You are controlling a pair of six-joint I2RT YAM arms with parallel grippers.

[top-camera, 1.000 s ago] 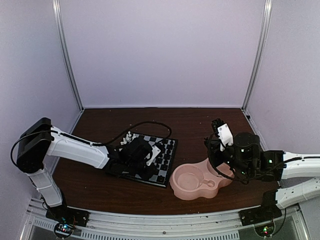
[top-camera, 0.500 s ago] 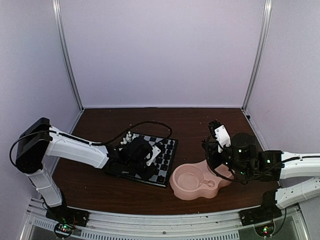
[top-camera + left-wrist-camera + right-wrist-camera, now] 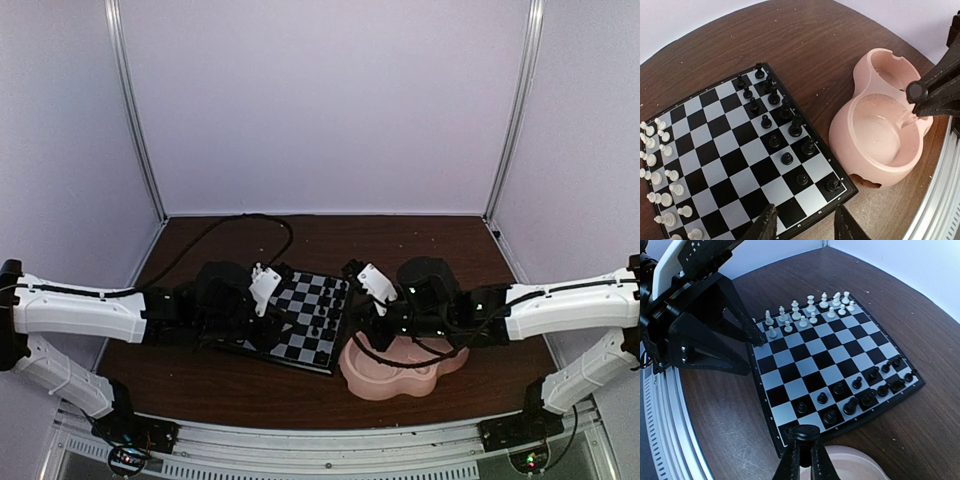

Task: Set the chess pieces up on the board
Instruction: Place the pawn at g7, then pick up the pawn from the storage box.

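Arms were what had moved: within the last second the right one reached in across the table and the left one drew back. Your left gripper (image 3: pixel 805 210), which had hung over the middle of the board (image 3: pixel 300 335), had pulled back to its 9 o'clock edge, and its fingers stood spread with nothing between them. Your right gripper (image 3: pixel 805 440) had left its raised spot above the dish (image 3: pixel 860 165) and come across to the board's 3 o'clock edge. Its fingers were pinched together on a small dark round thing that I took for a black piece (image 3: pixel 806 431), though its shape was hard to make out. The board lay mid-table, with white pieces (image 3: pixel 811 304) ranked along its 9 o'clock side and black pieces (image 3: pixel 785 111) along its 3 o'clock side. I couldn't tell whether every square in those ranks was filled. The dish, just beside the board at 4 o'clock, looked empty. By my reading you were near the last placement, and the left arm had cleared the way.
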